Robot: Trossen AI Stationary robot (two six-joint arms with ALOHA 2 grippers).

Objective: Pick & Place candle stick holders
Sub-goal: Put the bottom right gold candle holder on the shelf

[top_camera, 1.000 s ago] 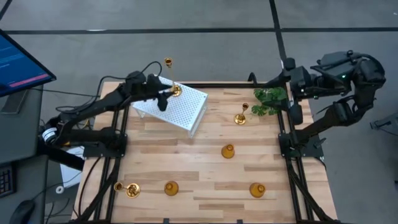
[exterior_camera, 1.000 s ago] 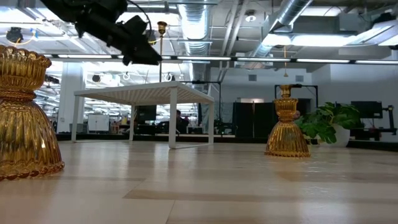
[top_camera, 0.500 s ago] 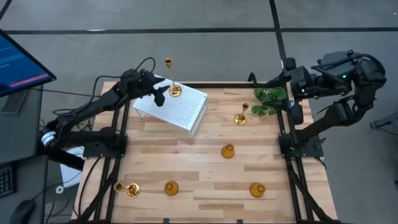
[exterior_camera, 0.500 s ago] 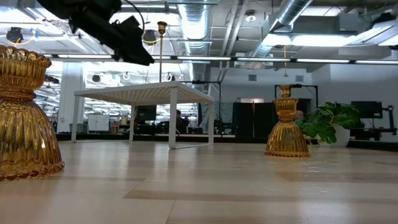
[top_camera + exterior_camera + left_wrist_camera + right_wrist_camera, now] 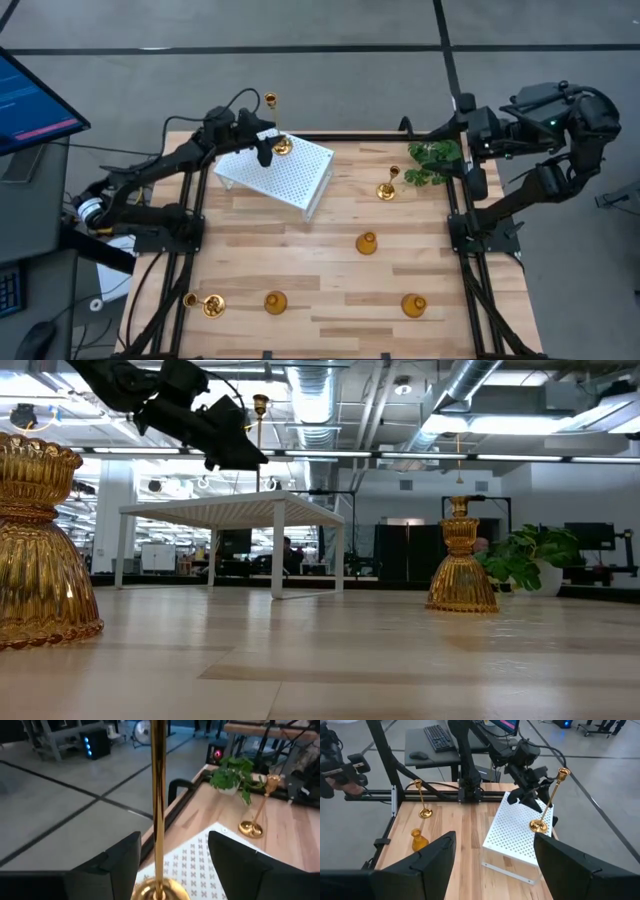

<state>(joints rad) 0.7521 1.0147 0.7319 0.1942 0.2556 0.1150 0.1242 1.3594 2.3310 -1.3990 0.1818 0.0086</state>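
A tall gold candle stick holder (image 5: 281, 145) stands by its round base on a white perforated stand (image 5: 295, 178) at the far left. My left gripper (image 5: 172, 837) is open, one finger on each side of its thin stem (image 5: 157, 795), and touches nothing. A second tall holder (image 5: 386, 190) stands near the plant, and a third (image 5: 212, 305) at the near left. Three short bell-shaped holders (image 5: 366, 243) (image 5: 275, 302) (image 5: 413, 305) stand on the table. My right gripper (image 5: 495, 842) waits open and empty at the table's right edge.
A green leafy plant (image 5: 432, 160) stands at the far right corner. A monitor (image 5: 35, 100) and a desk are beyond the table's left side. Bare wood shows in the table's middle (image 5: 300, 250).
My left gripper drew back a little toward the table's left edge, then came back toward the tall holder's stem. The holder has stayed upright on the white stand.
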